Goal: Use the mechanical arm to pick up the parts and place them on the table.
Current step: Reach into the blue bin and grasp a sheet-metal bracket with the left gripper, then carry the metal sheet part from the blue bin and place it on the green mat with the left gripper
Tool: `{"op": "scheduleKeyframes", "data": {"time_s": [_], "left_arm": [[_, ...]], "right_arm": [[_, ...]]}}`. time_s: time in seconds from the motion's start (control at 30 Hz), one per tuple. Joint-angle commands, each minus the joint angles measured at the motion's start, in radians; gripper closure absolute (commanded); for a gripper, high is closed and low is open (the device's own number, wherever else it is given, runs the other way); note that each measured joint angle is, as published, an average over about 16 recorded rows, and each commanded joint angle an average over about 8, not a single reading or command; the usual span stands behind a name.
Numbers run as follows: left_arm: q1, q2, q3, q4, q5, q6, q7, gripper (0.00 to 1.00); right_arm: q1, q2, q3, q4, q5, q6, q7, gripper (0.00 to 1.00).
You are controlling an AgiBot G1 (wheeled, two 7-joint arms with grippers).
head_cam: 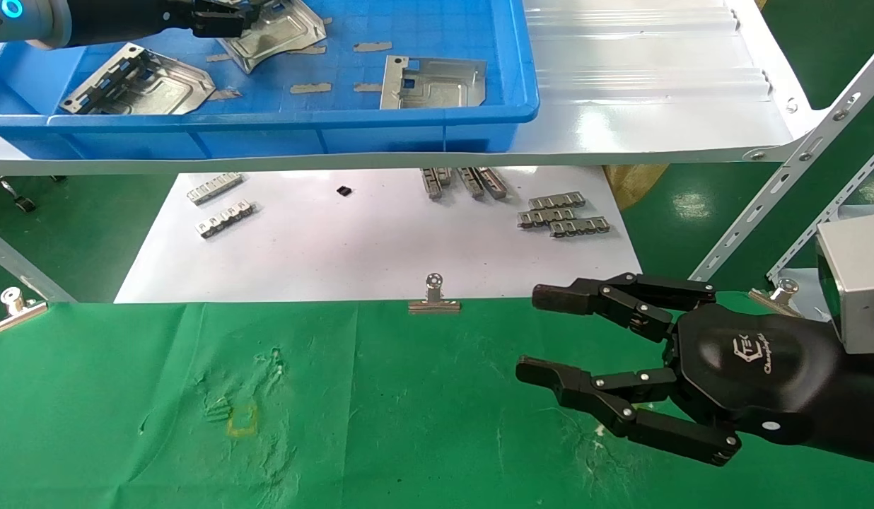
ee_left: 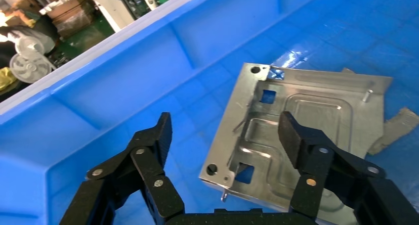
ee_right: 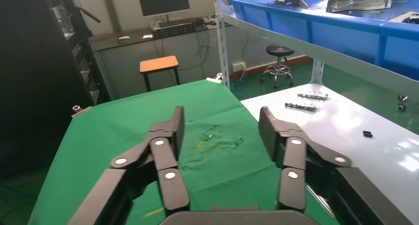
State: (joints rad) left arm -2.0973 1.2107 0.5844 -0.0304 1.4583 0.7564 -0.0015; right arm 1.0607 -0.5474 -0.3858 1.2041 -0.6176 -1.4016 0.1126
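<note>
Reaching into the blue bin (head_cam: 437, 120) at about eleven o'clock of the head view: left gripper (ee_left: 225, 131), fingers spread apart and clamped on nothing, poised over a silvery stamped part (ee_left: 301, 136) lying flat on the bin floor. One finger (ee_left: 296, 136) over the plate's ribbed middle, the other (ee_left: 158, 133) past its edge above bare blue plastic, so seemingly straddling one side rather than the whole plate; contact with the metal not clear from the wrist view. Two more such parts in the bin among small strips, in the head view one (head_cam: 136, 81) at eight o'clock of the gripper and one (head_cam: 433, 81) at three o'clock, well apart from each other. Parked high at four o'clock over the green-cloth table (head_cam: 196, 396): right gripper (head_cam: 532, 332), also open and empty. Likely trouble from here: thin sheet lying flush, hard to get a pad under, so probably skidding along the slick floor instead of lifting; an off-centre pinch tilting or dropping the plate on the way out; a bent edge catching the bin wall or the white shelf (head_cam: 656, 92) lip during transfer to the table.
</note>
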Motion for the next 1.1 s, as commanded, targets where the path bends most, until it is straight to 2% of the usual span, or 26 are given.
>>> {"op": "scheduleKeyframes", "data": {"time_s": [0.03, 0.73, 1.1], "left_arm": [[-0.001, 0.004, -0.002, 0.008, -0.002, -0.011, 0.002, 1.0], [0.019, 0.008, -0.019, 0.028, -0.026, -0.076, -0.005, 1.0], [0.008, -0.02, -0.04, 0.005, -0.058, 0.034, 0.01, 1.0]], "right_arm": [[0.0, 0.0, 0.0, 0.0, 0.0, 0.0, 0.0, 0.0], [0.0, 0.0, 0.0, 0.0, 0.0, 0.0, 0.0, 0.0], [0.0, 0.0, 0.0, 0.0, 0.0, 0.0, 0.0, 0.0]]}}
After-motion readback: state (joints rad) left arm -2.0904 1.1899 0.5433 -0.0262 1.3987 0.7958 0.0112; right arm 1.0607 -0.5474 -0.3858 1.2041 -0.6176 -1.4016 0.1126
